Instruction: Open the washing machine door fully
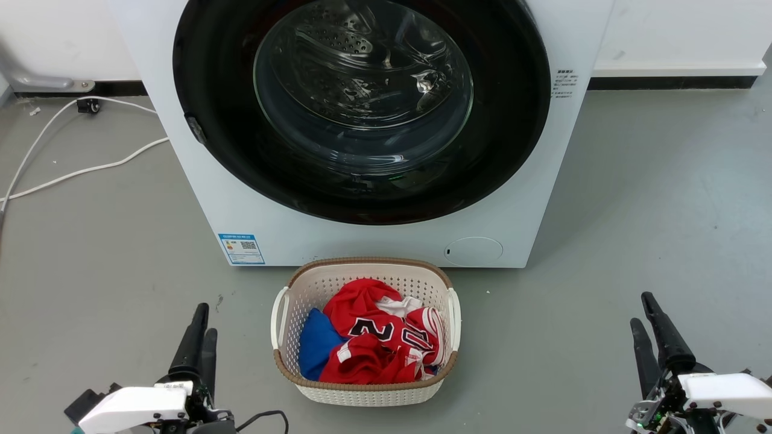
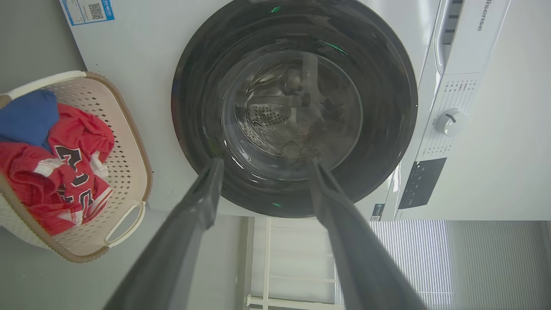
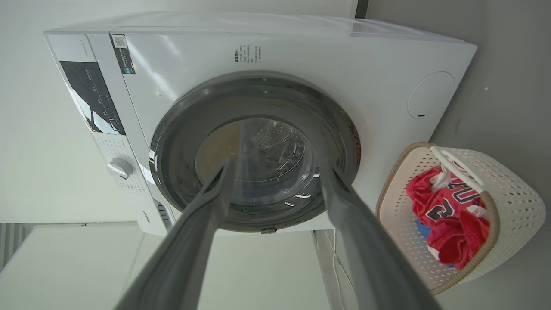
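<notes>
Both the left gripper [image 1: 206, 318] and right gripper [image 1: 640, 308] have fingers spread, empty; washing machine door [image 1: 362, 108] shut, glossy black rim, clear bulging glass.

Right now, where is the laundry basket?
In the head view the laundry basket sits on the floor at centre, in front of and below the washing machine door, between the left end effector and the right end effector, touching neither.

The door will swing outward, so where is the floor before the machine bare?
Bare floor lies between the basket and the right pincer, and between the basket and the left pincer. Crowded: the basket sits before the washing machine door; white cables lie at far left.
</notes>
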### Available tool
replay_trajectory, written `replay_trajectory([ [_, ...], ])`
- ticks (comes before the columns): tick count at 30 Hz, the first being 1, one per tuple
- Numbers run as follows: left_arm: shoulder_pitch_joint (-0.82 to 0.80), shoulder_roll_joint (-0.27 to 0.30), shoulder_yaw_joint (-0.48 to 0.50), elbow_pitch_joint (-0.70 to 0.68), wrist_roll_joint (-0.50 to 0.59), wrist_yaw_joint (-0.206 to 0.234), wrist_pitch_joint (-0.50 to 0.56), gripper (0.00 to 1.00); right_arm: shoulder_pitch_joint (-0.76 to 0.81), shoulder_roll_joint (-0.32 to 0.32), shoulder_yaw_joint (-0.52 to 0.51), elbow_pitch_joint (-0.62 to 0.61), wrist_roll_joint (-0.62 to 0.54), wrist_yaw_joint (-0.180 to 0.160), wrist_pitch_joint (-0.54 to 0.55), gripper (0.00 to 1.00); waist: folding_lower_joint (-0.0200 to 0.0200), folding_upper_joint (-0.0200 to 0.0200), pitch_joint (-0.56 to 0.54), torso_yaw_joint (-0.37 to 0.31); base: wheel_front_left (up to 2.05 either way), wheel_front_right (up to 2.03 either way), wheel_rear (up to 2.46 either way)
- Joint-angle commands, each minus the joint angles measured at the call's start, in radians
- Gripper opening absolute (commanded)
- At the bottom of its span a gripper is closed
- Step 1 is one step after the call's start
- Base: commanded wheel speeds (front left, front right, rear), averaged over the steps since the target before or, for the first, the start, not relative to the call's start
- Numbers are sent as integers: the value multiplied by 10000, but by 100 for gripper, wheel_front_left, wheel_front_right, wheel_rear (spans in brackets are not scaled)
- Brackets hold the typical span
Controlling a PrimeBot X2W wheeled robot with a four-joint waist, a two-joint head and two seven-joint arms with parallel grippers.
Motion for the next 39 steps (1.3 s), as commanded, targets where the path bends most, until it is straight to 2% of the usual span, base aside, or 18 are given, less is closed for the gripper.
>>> replay_trajectory([
  [1, -105, 22, 144, -305, 493, -2, -161, 100, -178, -18, -29, -292, -538, 15, -157, 100, 0, 0, 7, 3, 0, 0, 0],
  [7, -54, 24, 185, -660, 1595, 143, -395, 100, -159, -18, -4, -653, -1688, 15, -391, 100, 0, 0, 23, 11, 0, 0, 0],
  [26, 328, 33, -435, -1727, 5907, 1272, -1178, 100, 19, -18, 457, -1883, -6507, 17, -1173, 100, 0, 0, 82, 51, 0, 0, 0],
  [39, 520, 174, -824, -2061, 8149, 1648, -1632, 100, 174, -18, 714, -2300, -9132, 19, -1625, 100, 0, 0, 108, 58, 0, 0, 0],
])
